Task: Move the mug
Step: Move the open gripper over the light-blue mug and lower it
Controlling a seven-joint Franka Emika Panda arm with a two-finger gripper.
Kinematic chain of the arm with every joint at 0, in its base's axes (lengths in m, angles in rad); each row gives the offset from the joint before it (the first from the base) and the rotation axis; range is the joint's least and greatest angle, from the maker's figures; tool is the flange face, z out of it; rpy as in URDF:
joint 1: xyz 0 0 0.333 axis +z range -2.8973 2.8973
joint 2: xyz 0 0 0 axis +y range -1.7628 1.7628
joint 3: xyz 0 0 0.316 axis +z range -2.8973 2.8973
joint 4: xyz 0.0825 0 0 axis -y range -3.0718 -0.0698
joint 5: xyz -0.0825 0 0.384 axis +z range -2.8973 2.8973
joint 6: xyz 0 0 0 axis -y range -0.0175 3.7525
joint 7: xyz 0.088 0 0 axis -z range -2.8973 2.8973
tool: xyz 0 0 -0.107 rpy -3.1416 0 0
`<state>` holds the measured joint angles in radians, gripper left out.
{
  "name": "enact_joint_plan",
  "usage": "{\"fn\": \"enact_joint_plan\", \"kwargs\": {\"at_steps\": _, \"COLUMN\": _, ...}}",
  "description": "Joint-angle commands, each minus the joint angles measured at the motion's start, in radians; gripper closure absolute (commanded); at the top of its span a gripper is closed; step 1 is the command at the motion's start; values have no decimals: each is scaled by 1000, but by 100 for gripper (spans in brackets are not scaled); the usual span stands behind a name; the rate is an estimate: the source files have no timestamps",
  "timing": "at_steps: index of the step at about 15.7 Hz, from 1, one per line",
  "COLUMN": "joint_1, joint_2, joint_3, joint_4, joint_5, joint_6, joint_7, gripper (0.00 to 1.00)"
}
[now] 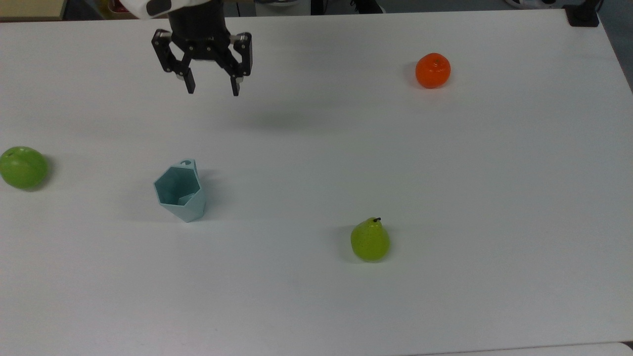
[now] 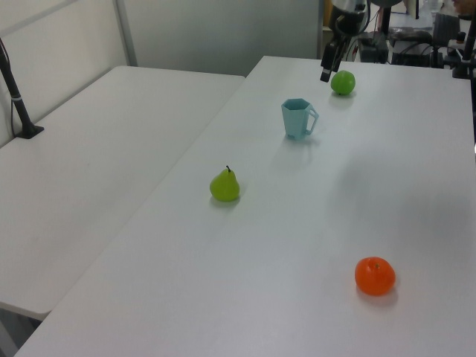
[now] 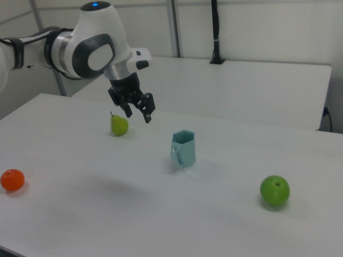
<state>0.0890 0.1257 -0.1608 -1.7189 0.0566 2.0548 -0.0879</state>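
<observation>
In the top view, the thing nearest to the camera is the pear [image 1: 370, 241], yellow-green with a small dark stem, standing on the white table [image 1: 445, 198]. A little farther, toward the top view's left, stands the mug [image 1: 180, 191]. It is pale teal-blue with angled faces and a six-sided rim, it is upright and open at the top, and its small handle tab with a round hole points to the far side. Nothing touches the mug. At about the same depth, at the top view's left edge, lies a green apple [image 1: 22, 167], well apart from the mug.

Farther back, the gripper [image 1: 211, 90] hangs in the air above the table, on the far side of the mug and not near it. Its two black fingers [image 1: 189, 83] point down and stand apart, with nothing between them. In the right view the gripper [image 3: 137, 115] is higher than the mug [image 3: 184, 148] and comes from a white and grey arm [image 3: 80, 45].

Toward the far edge, on the top view's right, rests the orange [image 1: 432, 70], alone
</observation>
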Motion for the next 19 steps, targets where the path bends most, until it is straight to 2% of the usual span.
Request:
{"fn": "enact_joint_plan", "kwargs": {"at_steps": 1, "joint_1": 5, "joint_2": 49, "joint_3": -13, "joint_4": -14, "joint_5": 8, "joint_6": 56, "joint_7": -50, "gripper": 31}}
{"fn": "enact_joint_plan", "kwargs": {"at_steps": 7, "joint_1": -2, "joint_2": 124, "joint_3": -35, "joint_4": -57, "joint_5": 6, "joint_6": 223, "joint_7": -55, "gripper": 32}}
{"fn": "enact_joint_plan", "kwargs": {"at_steps": 11, "joint_1": -5, "joint_2": 173, "joint_3": -49, "joint_4": -61, "joint_5": 3, "joint_6": 272, "joint_7": -59, "gripper": 32}}
{"fn": "enact_joint_plan", "kwargs": {"at_steps": 19, "joint_1": -35, "joint_2": 256, "joint_3": -52, "joint_4": -59, "joint_5": -47, "joint_6": 330, "joint_7": -56, "gripper": 32}}
